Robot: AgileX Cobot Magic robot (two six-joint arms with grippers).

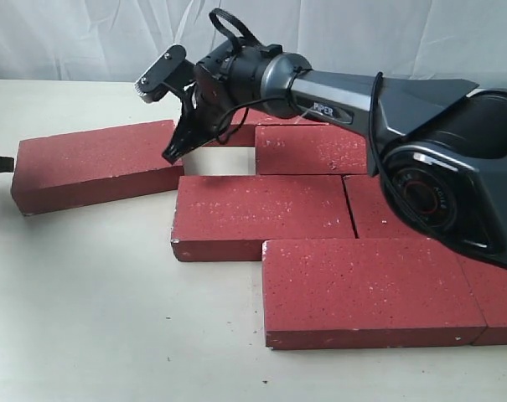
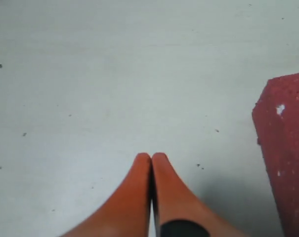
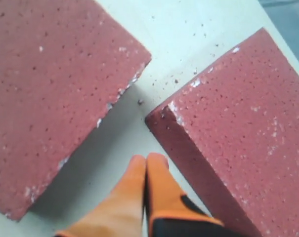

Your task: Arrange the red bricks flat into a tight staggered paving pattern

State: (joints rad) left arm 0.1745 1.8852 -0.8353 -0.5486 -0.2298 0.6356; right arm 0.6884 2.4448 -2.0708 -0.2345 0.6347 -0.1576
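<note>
Several red bricks lie flat on the table. A loose red brick sits angled at the left, apart from the group. The group holds a middle brick, a front brick and a back brick. My right gripper is shut and empty, its tips down at the loose brick's right end. In the right wrist view the gripper points into a bare gap between one brick and another brick. My left gripper is shut and empty over bare table, near a brick corner.
More bricks continue the group off the right edge. The right arm's dark body hangs over the back right bricks. Pale table spreads at the front left, with small crumbs on it. A white curtain hangs behind.
</note>
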